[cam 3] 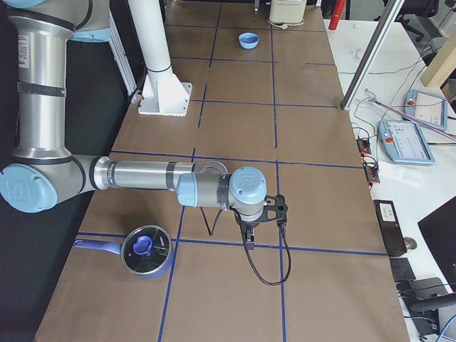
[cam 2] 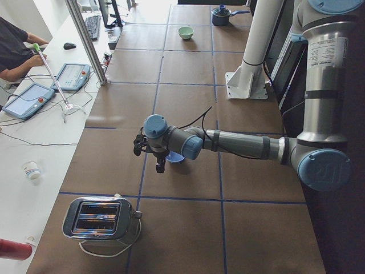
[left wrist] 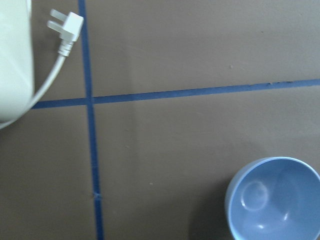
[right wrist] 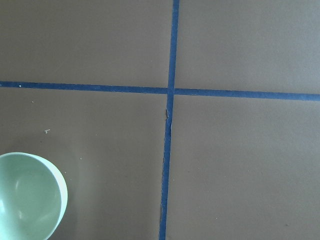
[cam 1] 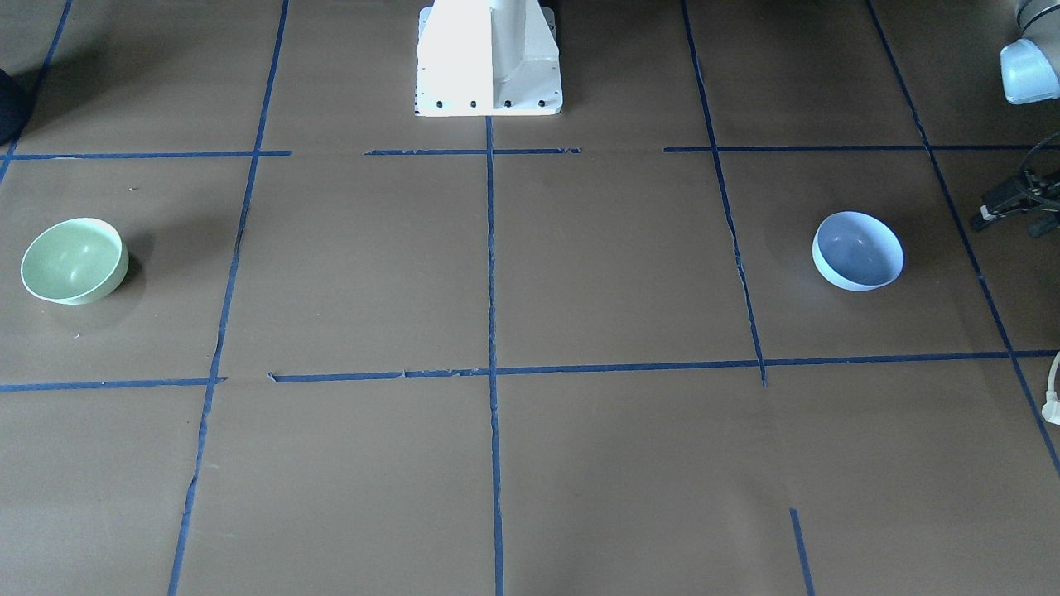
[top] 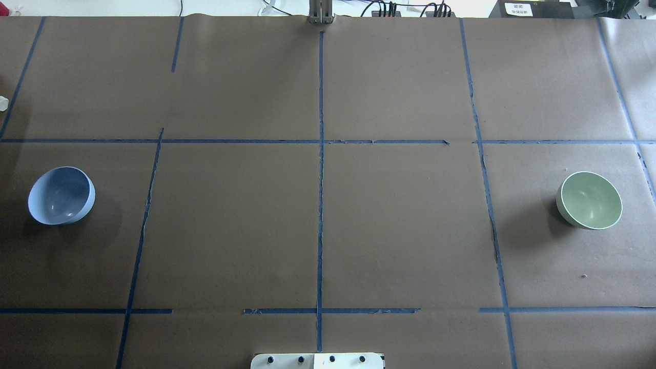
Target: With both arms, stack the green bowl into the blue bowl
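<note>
The green bowl [cam 1: 73,261] stands upright and empty at the table's right end; it also shows in the overhead view [top: 589,200] and low left in the right wrist view [right wrist: 27,200]. The blue bowl [cam 1: 858,250] stands upright and empty at the left end [top: 61,196] and low right in the left wrist view [left wrist: 272,197]. My left gripper [cam 2: 159,165] hovers beside the blue bowl [cam 2: 175,157], apart from it; only its edge shows in the front view [cam 1: 1006,207]. My right gripper [cam 3: 249,239] hovers over bare table. I cannot tell whether either gripper is open or shut.
A toaster [cam 2: 100,220] stands beyond the blue bowl at the table's left end, its white plug [left wrist: 67,25] on the paper. A lidded blue pot [cam 3: 144,251] stands near the right arm. The white pedestal [cam 1: 489,58] is at the robot's side. Blue tape lines cross the brown paper.
</note>
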`<state>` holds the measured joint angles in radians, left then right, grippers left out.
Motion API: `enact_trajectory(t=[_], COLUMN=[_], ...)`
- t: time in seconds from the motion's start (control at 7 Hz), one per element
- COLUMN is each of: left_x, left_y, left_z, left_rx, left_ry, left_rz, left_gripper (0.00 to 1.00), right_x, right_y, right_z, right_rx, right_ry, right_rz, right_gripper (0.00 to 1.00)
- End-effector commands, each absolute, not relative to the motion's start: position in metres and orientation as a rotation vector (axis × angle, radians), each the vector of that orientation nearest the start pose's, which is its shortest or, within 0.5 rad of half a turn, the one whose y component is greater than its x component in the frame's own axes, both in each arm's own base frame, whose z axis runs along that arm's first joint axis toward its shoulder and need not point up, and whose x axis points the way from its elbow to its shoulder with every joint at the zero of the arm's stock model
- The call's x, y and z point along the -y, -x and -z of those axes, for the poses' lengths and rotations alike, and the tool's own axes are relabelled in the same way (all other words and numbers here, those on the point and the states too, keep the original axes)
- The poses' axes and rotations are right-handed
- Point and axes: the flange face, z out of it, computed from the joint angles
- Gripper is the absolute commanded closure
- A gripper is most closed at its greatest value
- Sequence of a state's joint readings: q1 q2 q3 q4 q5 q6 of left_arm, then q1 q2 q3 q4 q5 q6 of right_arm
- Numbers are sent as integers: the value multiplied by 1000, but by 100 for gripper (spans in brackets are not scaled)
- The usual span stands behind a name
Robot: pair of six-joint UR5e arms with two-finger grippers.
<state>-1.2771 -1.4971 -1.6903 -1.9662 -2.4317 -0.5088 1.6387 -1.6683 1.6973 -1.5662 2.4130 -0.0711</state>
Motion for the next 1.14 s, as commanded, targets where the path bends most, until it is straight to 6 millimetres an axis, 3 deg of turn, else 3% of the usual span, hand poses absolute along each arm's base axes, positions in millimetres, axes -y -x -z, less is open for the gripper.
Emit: enact_trajectory(t=[0.0,0.14,0.43,0.71,0.86,1.0], left_x=[447,444,441,450,450,450], left_y=[-155,-170,-182,-193,-193,-193], left_z=[-598,-608,-609,-617,-619,-619], left_rx=[-943,-928,-922,-918,-915,-915], left_ry=[-52,-58,-44,-30,-27,-27], left_rz=[104,106,93,89,90,90], left_gripper=[0,2,3,11,21,46], right_x=[454,453,453,453,454,454], right_y=[-90,-90,-88,-86,-86,-86], right_z=[-632,-632,-630,-626,-626,-625], right_rx=[836,840,863,897,897,895], right_ry=[-100,-99,-100,-106,-105,-108], right_rz=[23,22,22,24,24,25], right_gripper=[0,0,0,0,0,0])
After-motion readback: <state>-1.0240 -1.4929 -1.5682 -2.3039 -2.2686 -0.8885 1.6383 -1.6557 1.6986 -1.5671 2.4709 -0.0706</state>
